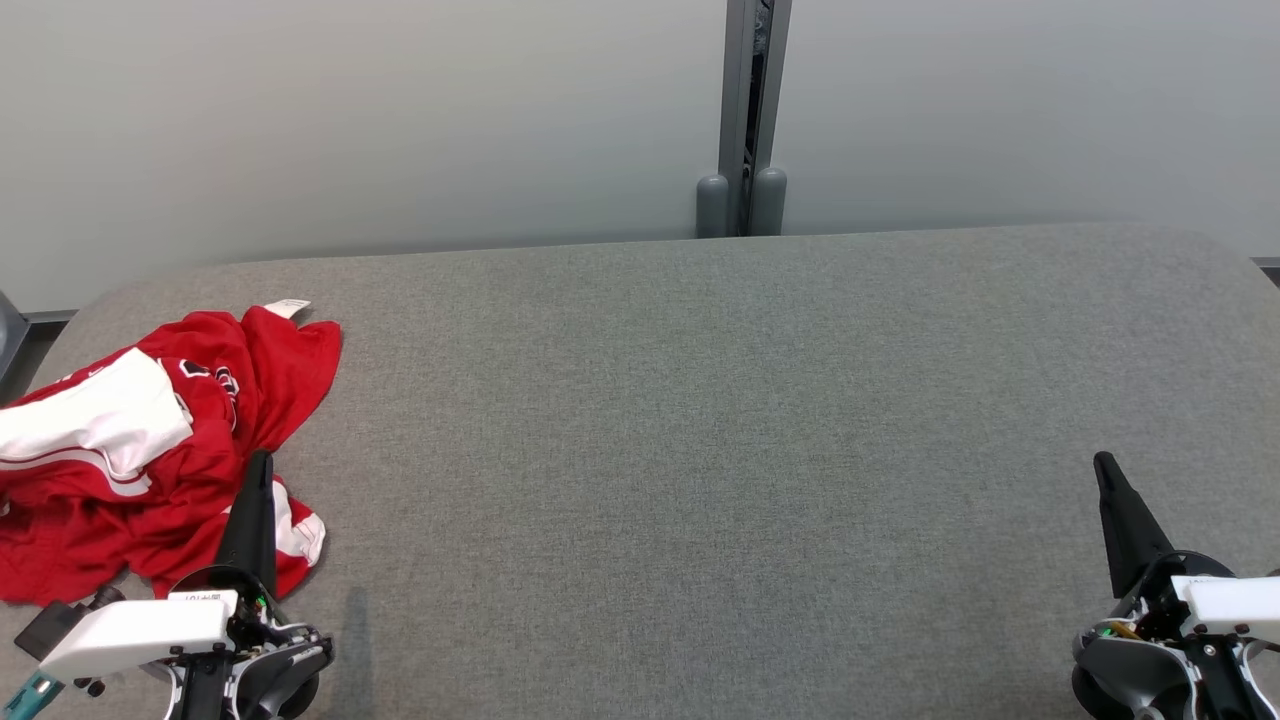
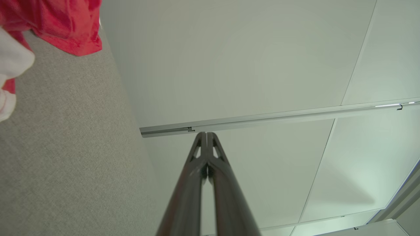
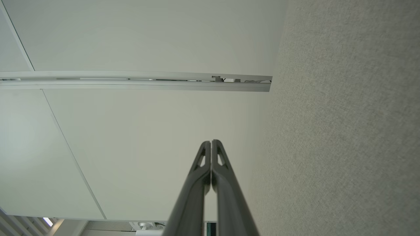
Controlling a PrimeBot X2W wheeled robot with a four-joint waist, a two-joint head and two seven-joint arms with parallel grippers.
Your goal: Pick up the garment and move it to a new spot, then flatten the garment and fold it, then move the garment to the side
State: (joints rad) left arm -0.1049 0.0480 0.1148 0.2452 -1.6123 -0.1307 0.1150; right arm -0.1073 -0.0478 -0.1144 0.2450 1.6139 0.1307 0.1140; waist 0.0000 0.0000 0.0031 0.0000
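Both pairs of jaws are sitting clenched with nothing between them. In the left wrist view the left gripper (image 2: 206, 135) is showing its two dark fingers pressed together at the tips, and the right gripper (image 3: 211, 142) is doing the same in the right wrist view.

From the head camera, the left gripper (image 1: 262, 462) is rising at the lower left, its fingers crossing in front of the near right part of the garment (image 1: 190, 480). It is not touching the cloth. The right gripper (image 1: 1103, 462) is standing at the lower right, well apart from the garment, over bare grey table (image 1: 700, 420).

The garment is lying crumpled at the robot's far left of the table — red, with a white panel and white striping, and a small white label (image 1: 287, 308) sticking out at its far edge. Its left part is running out of the picture.

In the left wrist view the garment (image 2: 65, 23) is showing in the upper left corner, apart from the fingertips, which are pointing toward the pale wall (image 2: 246, 59). Behind the table a grey metal post (image 1: 745, 120) is dividing the wall panels.
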